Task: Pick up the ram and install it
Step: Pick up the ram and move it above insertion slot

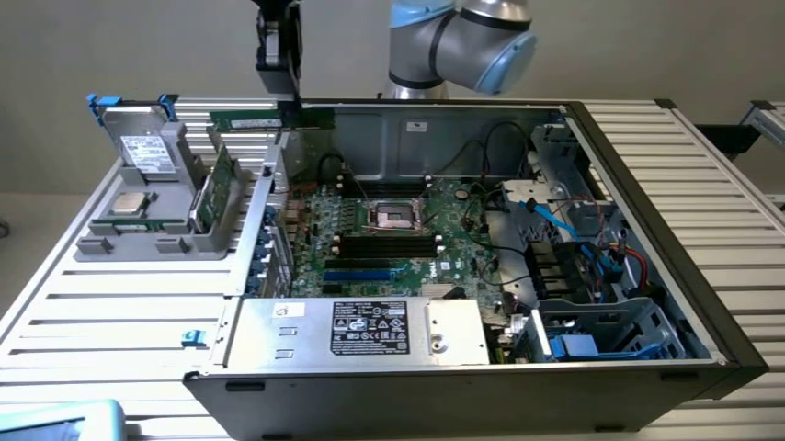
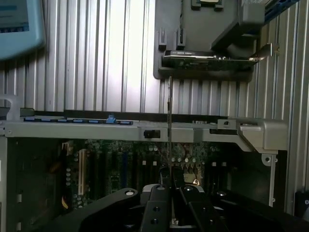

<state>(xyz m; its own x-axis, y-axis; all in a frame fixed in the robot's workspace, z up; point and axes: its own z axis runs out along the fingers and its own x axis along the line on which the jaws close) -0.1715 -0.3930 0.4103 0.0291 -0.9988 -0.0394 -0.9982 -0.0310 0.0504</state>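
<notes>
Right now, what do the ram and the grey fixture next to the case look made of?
By looks, the ram is a thin green board, matte: likely fibreglass laminate; the grey fixture is uniform dull grey with moulded ribs: probably plastic.

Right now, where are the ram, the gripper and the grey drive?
ram (image 1: pixel 252 120): exterior view, on its green board.
gripper (image 1: pixel 285 97): exterior view, between the fingertips clamping the ram.
grey drive (image 1: pixel 151 152): exterior view, its white label.

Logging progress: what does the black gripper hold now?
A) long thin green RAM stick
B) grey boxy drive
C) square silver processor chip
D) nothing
A: the long thin green RAM stick sits clamped in the black gripper, in the air above the open computer case.
</notes>
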